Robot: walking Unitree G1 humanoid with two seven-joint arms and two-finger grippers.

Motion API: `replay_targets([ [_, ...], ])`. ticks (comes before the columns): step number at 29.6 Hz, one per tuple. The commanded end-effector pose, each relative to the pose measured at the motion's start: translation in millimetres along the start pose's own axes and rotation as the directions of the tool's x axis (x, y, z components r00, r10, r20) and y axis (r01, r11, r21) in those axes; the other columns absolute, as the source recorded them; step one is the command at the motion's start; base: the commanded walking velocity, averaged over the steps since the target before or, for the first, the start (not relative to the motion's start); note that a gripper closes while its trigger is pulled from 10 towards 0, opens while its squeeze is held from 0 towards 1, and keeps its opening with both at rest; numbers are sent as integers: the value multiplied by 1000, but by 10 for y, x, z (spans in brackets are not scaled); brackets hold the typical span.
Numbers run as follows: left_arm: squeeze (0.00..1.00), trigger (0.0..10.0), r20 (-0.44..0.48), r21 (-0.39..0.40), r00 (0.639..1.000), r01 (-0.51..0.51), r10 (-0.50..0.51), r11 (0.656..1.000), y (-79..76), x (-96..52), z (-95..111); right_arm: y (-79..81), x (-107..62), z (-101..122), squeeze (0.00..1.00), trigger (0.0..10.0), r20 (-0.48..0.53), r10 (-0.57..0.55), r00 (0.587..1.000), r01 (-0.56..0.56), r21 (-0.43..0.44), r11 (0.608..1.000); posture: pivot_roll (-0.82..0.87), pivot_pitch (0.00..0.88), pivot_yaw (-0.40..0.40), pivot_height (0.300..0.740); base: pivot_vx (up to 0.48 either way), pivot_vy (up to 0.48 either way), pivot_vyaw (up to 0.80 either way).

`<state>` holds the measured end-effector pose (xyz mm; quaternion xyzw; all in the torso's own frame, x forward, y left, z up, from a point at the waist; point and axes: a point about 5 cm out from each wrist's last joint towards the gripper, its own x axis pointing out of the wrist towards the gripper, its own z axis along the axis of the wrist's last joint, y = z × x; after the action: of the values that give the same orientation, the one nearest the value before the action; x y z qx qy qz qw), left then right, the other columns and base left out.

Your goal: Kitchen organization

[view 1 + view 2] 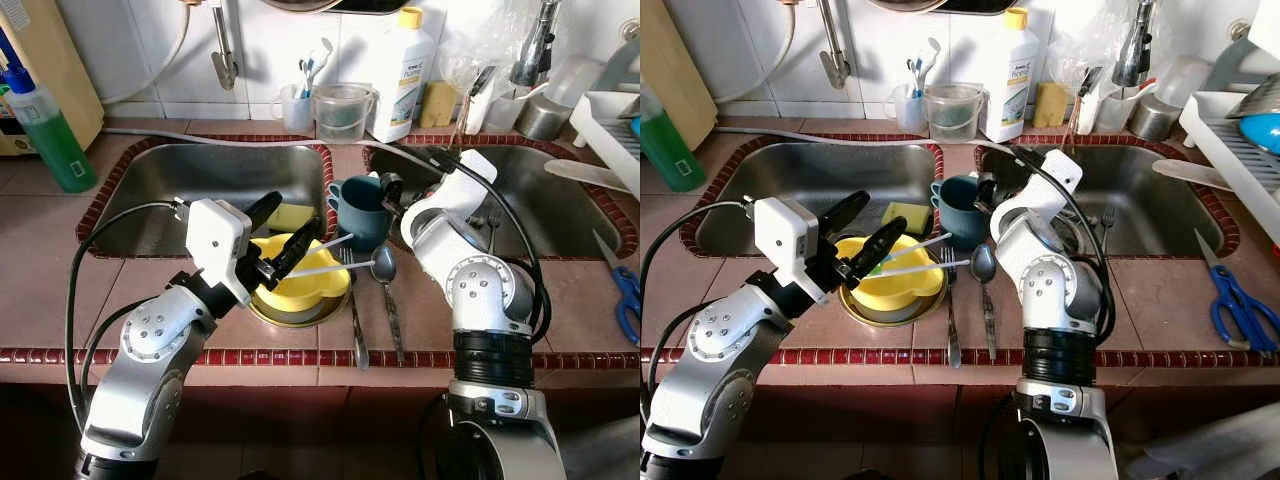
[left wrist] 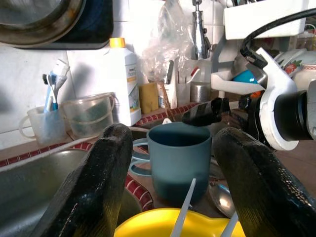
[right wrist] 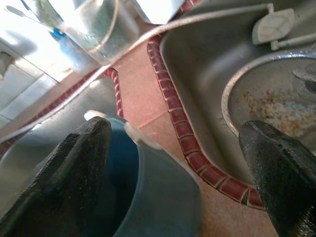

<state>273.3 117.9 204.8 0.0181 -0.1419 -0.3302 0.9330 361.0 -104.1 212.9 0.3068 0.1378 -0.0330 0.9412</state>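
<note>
A green bottle (image 1: 52, 140) stands far out to the left of both grippers, on the tiled counter (image 1: 40, 240) beside the left sink basin (image 1: 200, 190). The left gripper (image 1: 272, 242) hovers with its jaws apart just over a yellow bowl (image 1: 300, 285), which sits on the counter at the front right corner of the left basin. Two white sticks (image 1: 330, 256) lie across the bowl's rim and point out past the fingertips toward the right. A yellow sponge (image 1: 290, 216) lies just behind the bowl. Straight ahead of the left jaws, a little beyond the bowl, stands a blue mug (image 1: 358, 205), stacked on another of the same colour. A fork (image 1: 352, 300) and a spoon (image 1: 386, 275) lie on the tiles just right of the bowl, near the mug's base. The right gripper (image 3: 173, 163) is at the mug's rim, jaws wide apart; one finger (image 3: 64, 173) hangs over the mug's opening and the other over the right sink basin (image 1: 560, 200). Blue-handled scissors (image 1: 626, 295) lie on the counter far right of it.
</note>
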Motion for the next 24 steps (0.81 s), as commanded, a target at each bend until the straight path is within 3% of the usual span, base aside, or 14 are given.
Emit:
replay_targets([
  [1,0,10000,15,15,1000,0,0,1000,-31,-6,40,116,0,3,0,10000,-16,22,1000,-21,2,1000,-42,63,-28,703,0,0,0],
  [2,0,10000,16,15,1000,0,0,1000,-33,-5,40,110,4,-6,0,6471,-22,17,1000,-17,3,1000,-42,63,-28,703,0,0,0],
  [8,0,10000,20,11,1000,-8,7,1000,-43,-2,35,67,29,-67,0,6431,-60,-7,998,7,-4,1000,-42,62,-37,703,0,0,0],
  [11,0,10000,22,8,1000,-9,9,1000,-56,-6,34,37,42,-83,0,5137,-80,-24,996,24,-5,1000,-42,63,-39,703,0,0,0],
  [12,0,10000,22,6,1000,-11,11,1000,-58,-7,32,9,52,-89,0,275,-89,-44,995,43,-12,999,-43,65,-40,703,0,0,0],
  [24,0,10000,21,4,1000,-18,18,1000,-60,-7,26,-88,68,-32,0,0,-63,-94,994,94,-11,996,-49,70,-38,703,0,0,0],
])
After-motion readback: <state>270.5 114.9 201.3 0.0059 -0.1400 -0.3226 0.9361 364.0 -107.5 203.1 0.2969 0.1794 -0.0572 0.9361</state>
